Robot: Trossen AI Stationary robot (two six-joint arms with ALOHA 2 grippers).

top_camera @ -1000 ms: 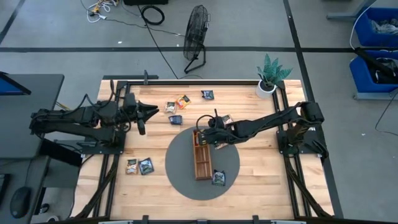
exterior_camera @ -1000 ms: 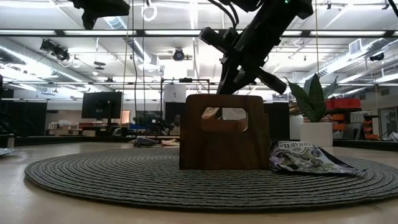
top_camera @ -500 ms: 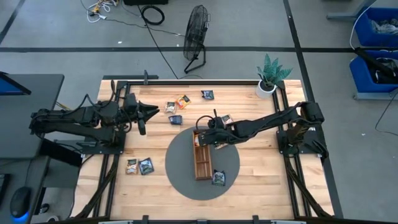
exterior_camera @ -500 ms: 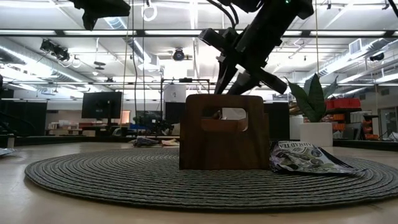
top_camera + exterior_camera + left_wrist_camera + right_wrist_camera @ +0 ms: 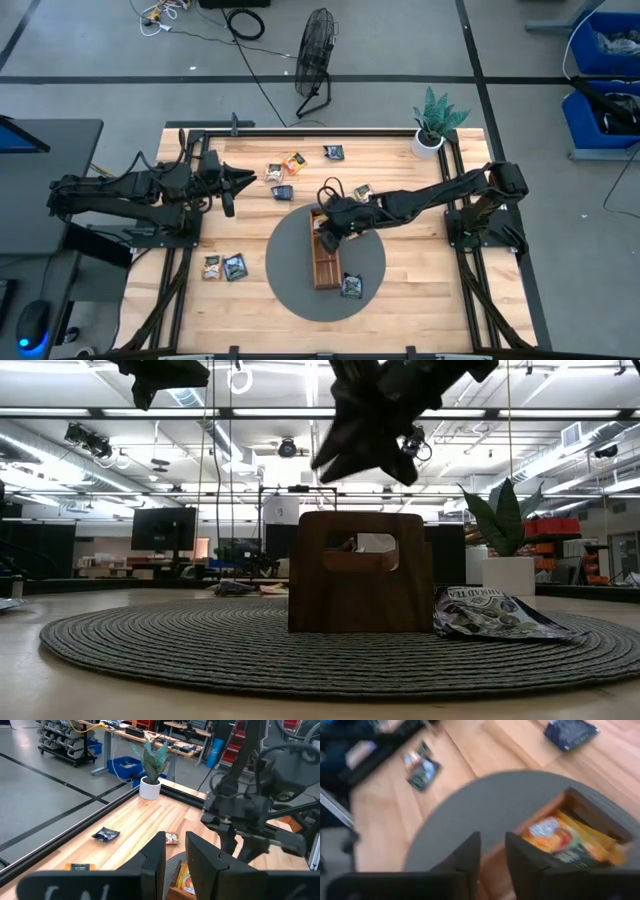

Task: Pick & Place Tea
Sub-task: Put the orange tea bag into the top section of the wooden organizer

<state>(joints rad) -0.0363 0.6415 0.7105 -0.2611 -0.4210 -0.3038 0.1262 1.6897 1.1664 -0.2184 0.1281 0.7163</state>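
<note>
**Tea in tray, right hand above it**

Orange tea sachet lies in the wooden tray's far compartment on the round mat. Right hand hovers just over it, fingers slightly parted, empty. Left hand waits at counter left, fingers narrowly apart.

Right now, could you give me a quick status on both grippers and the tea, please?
Right gripper empty above wooden tray. Orange sachet in tray's end compartment. Left gripper parked at table's left. Nothing in the way.

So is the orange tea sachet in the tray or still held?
In the tray: the orange sachet lies in its end compartment, and the right gripper holds nothing.
</note>
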